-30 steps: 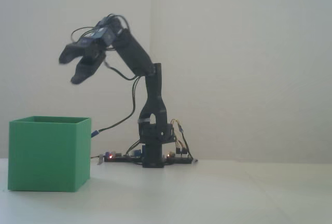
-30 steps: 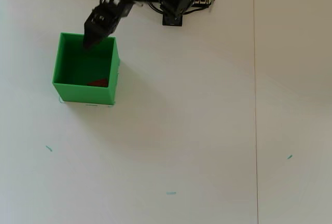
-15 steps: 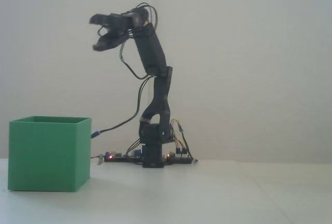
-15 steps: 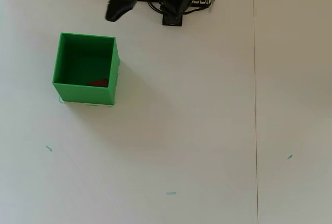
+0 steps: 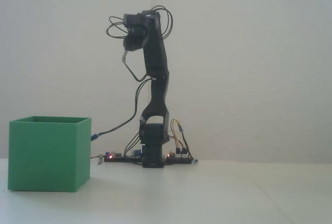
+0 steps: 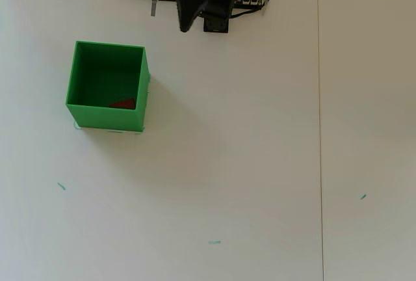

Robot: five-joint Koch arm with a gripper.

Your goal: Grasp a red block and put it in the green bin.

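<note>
Red block (image 6: 123, 103) lying inside green bin (image 6: 79, 79), near front wall; gripper (image 6: 185, 26) hanging well apart above base, jaw state unclear, carrying nothing visible.

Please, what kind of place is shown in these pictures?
Probably a hobby test bench at home or in a lab: a plain white table against bare walls, exposed wiring and boards at the arm's base, and one green bin holding a red block.

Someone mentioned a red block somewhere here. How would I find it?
Look for the big green bin on the white table in the overhead view. Inside, against its near wall, lies the red block, the only red thing in there.
</note>
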